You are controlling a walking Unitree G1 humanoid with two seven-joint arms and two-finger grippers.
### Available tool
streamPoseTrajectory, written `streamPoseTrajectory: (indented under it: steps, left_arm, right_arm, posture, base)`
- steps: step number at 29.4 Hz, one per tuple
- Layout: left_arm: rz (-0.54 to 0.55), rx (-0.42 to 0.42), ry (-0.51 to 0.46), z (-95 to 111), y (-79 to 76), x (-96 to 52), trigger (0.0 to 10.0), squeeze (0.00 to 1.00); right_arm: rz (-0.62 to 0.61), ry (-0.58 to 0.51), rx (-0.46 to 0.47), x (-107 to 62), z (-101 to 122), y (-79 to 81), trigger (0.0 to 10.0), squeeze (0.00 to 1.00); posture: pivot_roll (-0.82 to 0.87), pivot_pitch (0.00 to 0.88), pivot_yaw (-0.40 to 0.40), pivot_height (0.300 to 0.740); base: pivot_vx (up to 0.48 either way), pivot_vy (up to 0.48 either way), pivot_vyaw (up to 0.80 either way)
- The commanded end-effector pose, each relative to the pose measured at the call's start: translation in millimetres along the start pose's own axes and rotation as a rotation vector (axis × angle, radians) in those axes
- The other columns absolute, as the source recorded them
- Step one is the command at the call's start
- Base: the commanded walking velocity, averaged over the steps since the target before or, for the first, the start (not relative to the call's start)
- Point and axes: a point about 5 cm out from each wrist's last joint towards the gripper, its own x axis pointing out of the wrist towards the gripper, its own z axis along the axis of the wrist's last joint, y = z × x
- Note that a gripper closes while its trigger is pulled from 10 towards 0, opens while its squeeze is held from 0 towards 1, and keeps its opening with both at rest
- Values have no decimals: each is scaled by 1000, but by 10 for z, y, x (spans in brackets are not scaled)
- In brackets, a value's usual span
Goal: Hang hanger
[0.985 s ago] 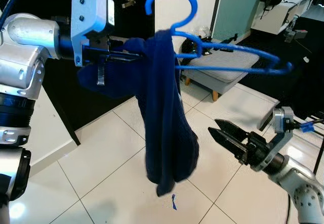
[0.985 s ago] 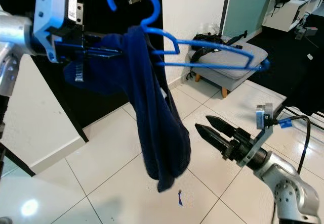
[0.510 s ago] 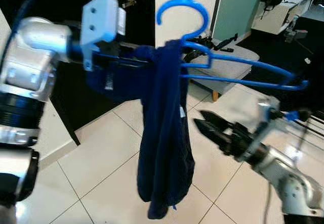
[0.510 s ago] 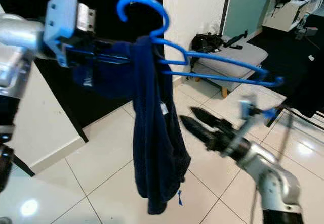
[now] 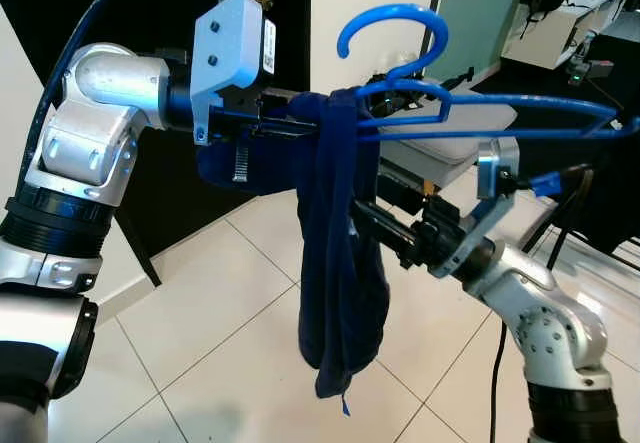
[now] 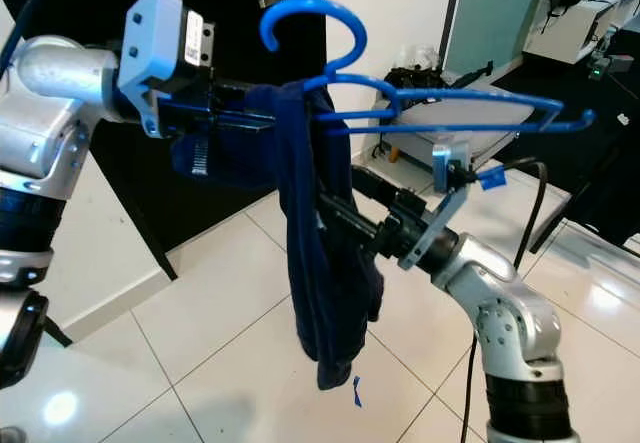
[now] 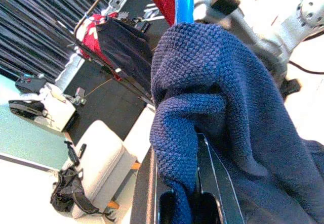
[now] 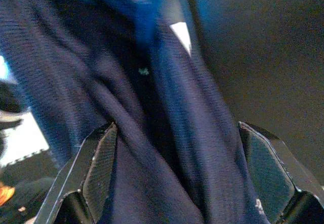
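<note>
grey stool (image 5: 455, 133) | black bag (image 6: 415, 76) on it | white tiled floor (image 5: 200, 313)

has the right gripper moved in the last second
Yes. The right gripper has risen from over the floor tiles up and leftward to the hanging navy garment, its open fingers now straddling the cloth.

Head stereo downward; wrists close-up.

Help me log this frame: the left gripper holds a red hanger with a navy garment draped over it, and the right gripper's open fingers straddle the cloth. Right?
Not quite: the hanger is blue, as the left eye view shows. The left gripper does hold it, the navy garment hangs over it, and the right gripper straddles the cloth.
</note>
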Motion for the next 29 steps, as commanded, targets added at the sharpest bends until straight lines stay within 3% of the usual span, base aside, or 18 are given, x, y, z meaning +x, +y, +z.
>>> streamPoseTrajectory:
  steps: [1,17,20,21,24,25,27,28,29]
  left_arm:
    - [-8,26,-14,55,5,-2,10000,0]
    - [-28,29,-28,83,-22,20,10000,0]
    - [-36,33,-29,89,-24,25,10000,0]
    - [-41,37,-29,98,-22,29,10000,0]
    - [-41,37,-29,98,-22,29,10000,0]
    - [-40,43,-29,110,-12,29,10000,0]
    - [-40,43,-29,110,-12,29,10000,0]
    - [-35,49,-28,121,1,24,10000,0]
    - [-35,49,-28,121,1,24,10000,0]
  right_arm:
    - [-40,-21,-3,-6,23,-44,10000,0]
    - [-156,-38,24,-39,13,-164,10000,0]
    - [-190,-9,21,-35,-29,-199,10000,0]
    - [-227,46,6,-37,-98,-241,10000,0]
    - [-227,46,6,-37,-98,-241,10000,0]
    - [-271,138,-22,-61,-206,-292,10000,0]
    - [-271,138,-22,-61,-206,-292,10000,0]
    - [-315,234,-46,-106,-314,-346,10000,0]
    - [-315,234,-46,-106,-314,-346,10000,0]
  posture:
    - [78,31,18,740]
    - [76,43,22,740]
    - [76,43,22,740]
    - [77,44,25,740]
    - [77,44,25,740]
    - [77,45,25,740]
    - [77,45,25,740]
    - [78,48,23,740]
    - [78,48,23,740]
  base:
    - [0,0,0]
    - [0,0,0]
    - [0,0,0]
    - [0,0,0]
    - [0,0,0]
    - [0,0,0]
    - [0,0,0]
    - [0,0,0]
    - [0,0,0]
